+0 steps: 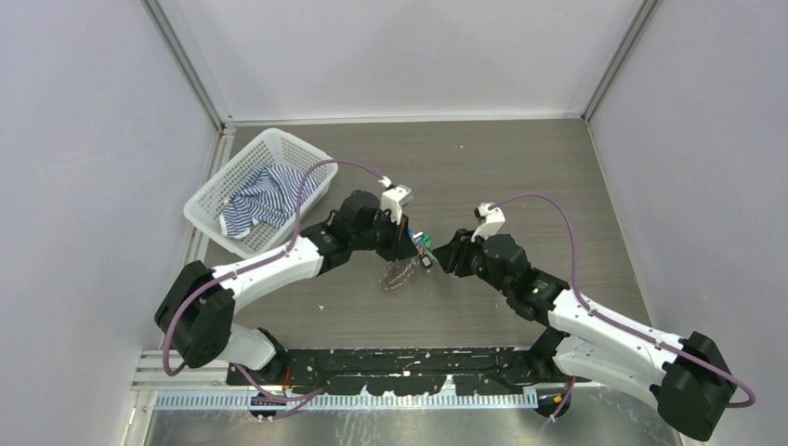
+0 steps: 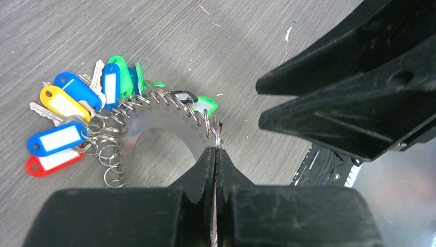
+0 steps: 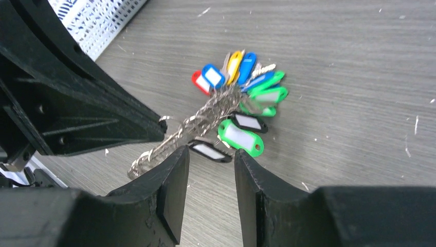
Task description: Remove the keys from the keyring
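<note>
The keyring (image 2: 154,121) is a flat silvery disc with an open centre and small split rings along its rim. The keys (image 2: 67,116), with blue, yellow, red, green and black tags, bunch at its back right side. My left gripper (image 2: 216,152) is shut on the keyring's rim and holds it tilted up off the table (image 1: 400,274). My right gripper (image 3: 211,154) is open, its jaws just short of a black-tagged key (image 3: 208,150) and a green tag (image 3: 239,136). From above, both grippers meet at the keyring, the left (image 1: 406,249) and the right (image 1: 430,262).
A white mesh basket (image 1: 212,190) holding a blue striped cloth (image 1: 265,200) stands at the back left, and its corner shows in the right wrist view (image 3: 97,20). The grey wood-grain table (image 1: 558,186) lies inside white walls.
</note>
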